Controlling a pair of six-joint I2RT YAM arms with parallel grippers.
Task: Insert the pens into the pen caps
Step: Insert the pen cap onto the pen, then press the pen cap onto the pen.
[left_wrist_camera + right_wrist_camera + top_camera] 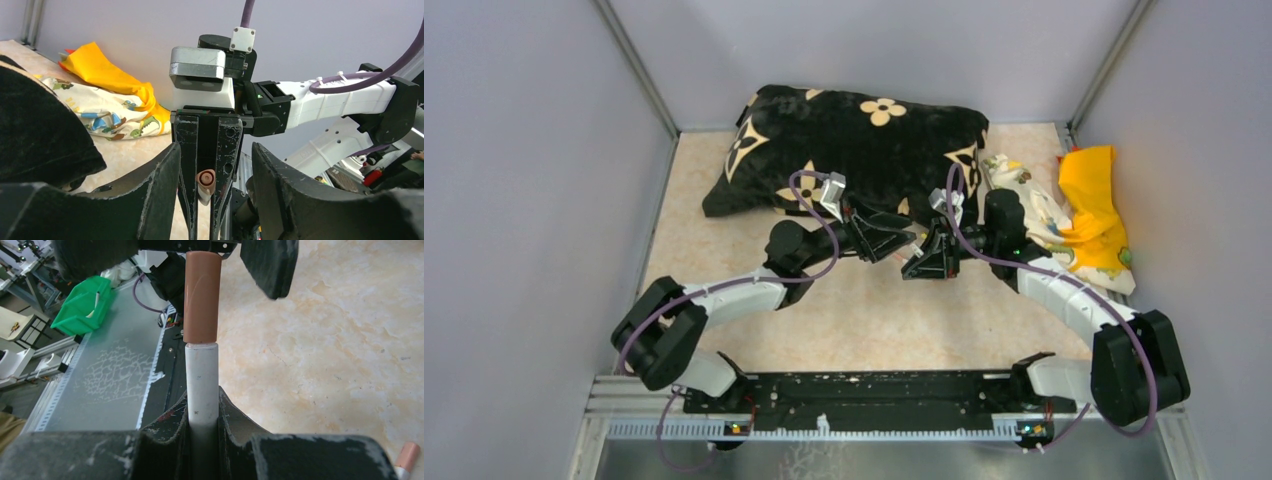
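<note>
Pen (pixel 202 385) base hidden between right fingers (pixel 235 424)

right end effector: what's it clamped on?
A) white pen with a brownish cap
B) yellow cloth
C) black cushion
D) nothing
A: the right wrist view shows the right end effector shut on a white pen, with a brownish cap on its far end.

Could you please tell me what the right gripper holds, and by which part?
The right gripper holds a pen by its white barrel, its brown cap sticking out.
</note>
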